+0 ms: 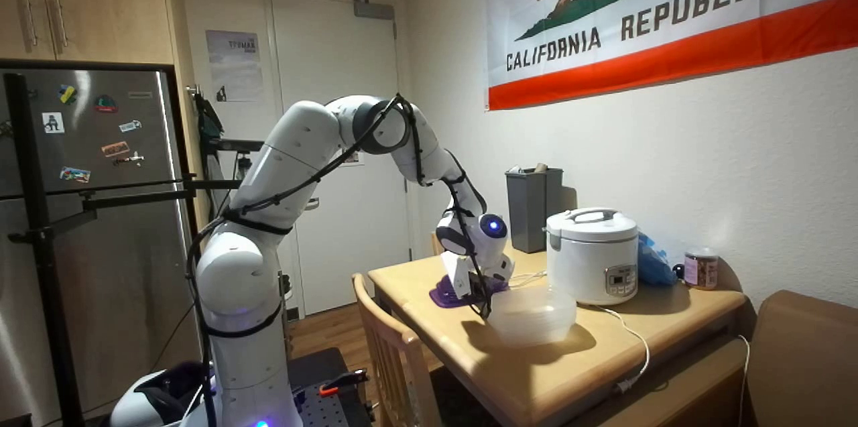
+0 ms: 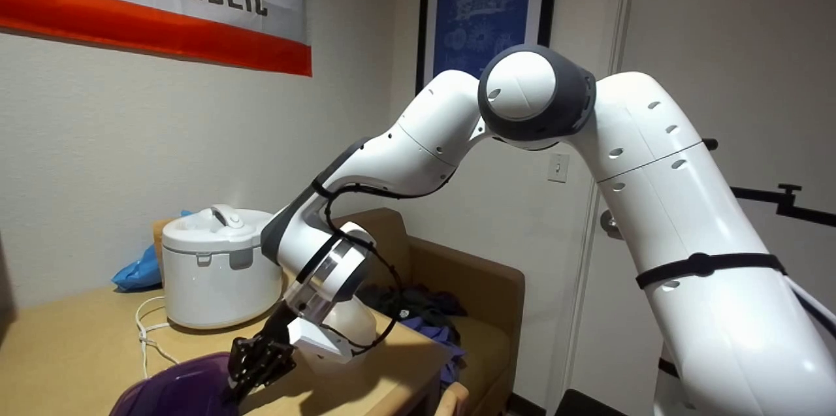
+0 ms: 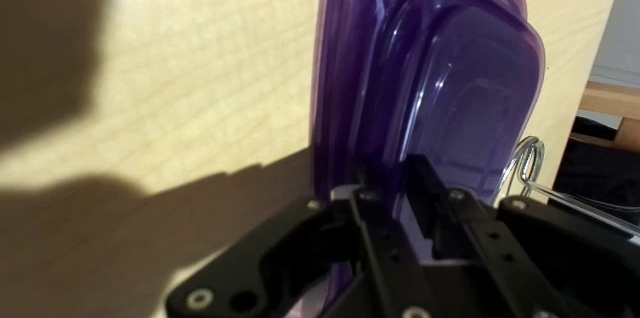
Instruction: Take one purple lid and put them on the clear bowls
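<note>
Round-cornered purple plastic lids [image 3: 480, 93] are overlapped on a pale wooden table [image 1: 603, 360] near translucent plastic bowls [image 1: 533, 316]; whether a lid is pinched by the black gripper's [image 3: 391, 178] close-set jaws cannot be told.

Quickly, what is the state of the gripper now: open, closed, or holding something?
Gripper: jaws nearly together at the purple lids, narrow gap visible; whether it grips one cannot be told.
</note>
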Tool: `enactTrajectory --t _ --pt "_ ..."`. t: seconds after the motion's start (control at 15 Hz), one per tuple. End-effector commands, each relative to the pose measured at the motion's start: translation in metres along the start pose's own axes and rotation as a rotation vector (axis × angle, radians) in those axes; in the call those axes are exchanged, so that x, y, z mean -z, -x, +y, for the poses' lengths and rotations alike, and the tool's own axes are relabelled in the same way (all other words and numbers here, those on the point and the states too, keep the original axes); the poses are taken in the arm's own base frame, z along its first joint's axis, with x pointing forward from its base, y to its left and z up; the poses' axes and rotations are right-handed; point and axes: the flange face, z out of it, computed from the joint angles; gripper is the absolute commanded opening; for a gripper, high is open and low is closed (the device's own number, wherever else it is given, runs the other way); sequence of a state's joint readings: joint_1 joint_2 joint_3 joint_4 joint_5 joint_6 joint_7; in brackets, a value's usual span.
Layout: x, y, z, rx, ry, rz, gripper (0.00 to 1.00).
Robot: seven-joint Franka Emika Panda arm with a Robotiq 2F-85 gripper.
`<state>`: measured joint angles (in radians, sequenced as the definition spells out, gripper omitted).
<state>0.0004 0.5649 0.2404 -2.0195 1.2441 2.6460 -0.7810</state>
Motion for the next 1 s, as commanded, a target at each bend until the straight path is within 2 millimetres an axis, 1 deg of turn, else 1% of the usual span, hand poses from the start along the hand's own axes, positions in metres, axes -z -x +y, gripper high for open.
enactTrajectory --t 0.0,0.13,0.2,0.33,0.47,0.93 --pt "0.007 0.001 -0.001 -0.004 -0.009 0.009 0.0" --pt "0.008 0.001 -0.001 -0.003 -0.002 0.007 0.03" --pt "0.008 0.001 -0.001 -0.003 0.002 0.006 0.0" --pt "0.011 0.003 -0.001 -0.004 0.013 0.007 0.02" --pt "0.018 0.006 -0.003 -0.002 0.015 0.013 0.02" --pt "0.058 0.024 -0.018 0.021 0.029 0.044 0.02"
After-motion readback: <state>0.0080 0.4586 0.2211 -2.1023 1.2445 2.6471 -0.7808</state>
